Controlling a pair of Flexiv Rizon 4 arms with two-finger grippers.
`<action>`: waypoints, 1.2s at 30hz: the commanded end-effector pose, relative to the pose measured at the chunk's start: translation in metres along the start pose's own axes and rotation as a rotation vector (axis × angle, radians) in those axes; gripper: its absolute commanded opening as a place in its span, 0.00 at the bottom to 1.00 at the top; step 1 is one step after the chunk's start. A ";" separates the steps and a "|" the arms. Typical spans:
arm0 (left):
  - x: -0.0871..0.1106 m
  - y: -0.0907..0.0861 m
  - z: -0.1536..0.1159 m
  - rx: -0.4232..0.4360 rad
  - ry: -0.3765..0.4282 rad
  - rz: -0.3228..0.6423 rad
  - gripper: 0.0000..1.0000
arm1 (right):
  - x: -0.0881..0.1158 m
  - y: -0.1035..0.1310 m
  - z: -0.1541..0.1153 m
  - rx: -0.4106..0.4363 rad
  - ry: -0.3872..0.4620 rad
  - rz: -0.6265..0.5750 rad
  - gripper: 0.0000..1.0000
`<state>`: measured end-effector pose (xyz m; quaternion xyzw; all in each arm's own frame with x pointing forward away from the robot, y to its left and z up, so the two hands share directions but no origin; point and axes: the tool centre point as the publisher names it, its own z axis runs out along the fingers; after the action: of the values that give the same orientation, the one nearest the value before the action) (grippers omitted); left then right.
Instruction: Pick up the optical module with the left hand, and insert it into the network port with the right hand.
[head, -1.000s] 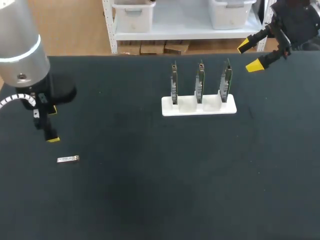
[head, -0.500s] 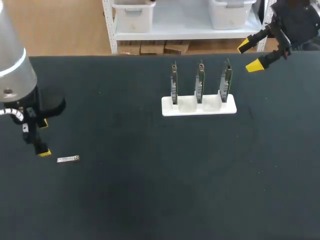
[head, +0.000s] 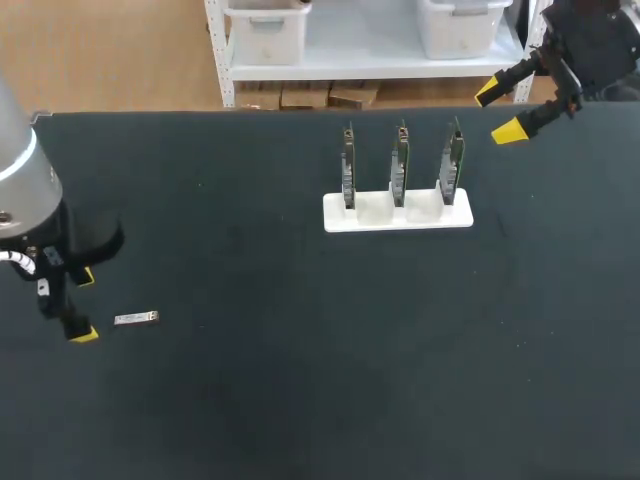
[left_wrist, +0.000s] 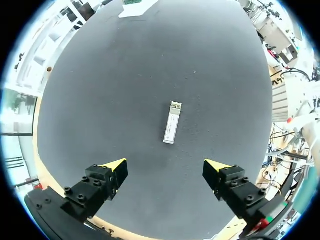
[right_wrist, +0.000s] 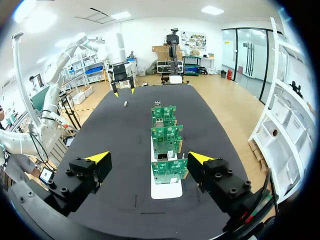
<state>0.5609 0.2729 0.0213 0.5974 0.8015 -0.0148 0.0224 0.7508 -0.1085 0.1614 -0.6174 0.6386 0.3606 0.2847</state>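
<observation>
The optical module (head: 136, 319), a small silver bar, lies flat on the black table near its left side. My left gripper (head: 85, 305) hangs open just left of it, not touching. In the left wrist view the module (left_wrist: 172, 122) lies ahead of the open gripper (left_wrist: 165, 165), lengthwise between the lines of the two fingers. Three upright green circuit boards (head: 400, 160) stand in a white holder (head: 398, 212) at the table's far middle. My right gripper (head: 498, 112) is open at the far right, beside the boards. From the right wrist, the boards (right_wrist: 169, 170) line up ahead of the open gripper (right_wrist: 149, 158).
The black table (head: 320, 380) is bare between the module and the white holder. In the right wrist view, the white holder (right_wrist: 166, 189) lies between the fingers' lines, and the module (right_wrist: 125, 104) shows far off beyond it.
My left arm has moved toward the table's near left, bringing its open gripper down beside the module. The right arm and the module have stayed put.
</observation>
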 end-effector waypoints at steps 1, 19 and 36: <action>0.000 -0.003 0.004 0.009 -0.006 0.014 1.00 | 0.001 0.000 0.000 0.000 -0.002 -0.003 1.00; -0.004 -0.014 0.012 -0.044 -0.043 0.014 1.00 | 0.001 0.000 0.000 0.000 -0.002 -0.003 1.00; -0.018 -0.014 0.031 -0.051 0.004 0.041 1.00 | 0.001 0.000 0.000 0.000 -0.002 -0.003 1.00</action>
<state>0.5477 0.2529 -0.0056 0.6124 0.7894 0.0079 0.0423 0.7508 -0.1085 0.1614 -0.6174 0.6386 0.3606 0.2847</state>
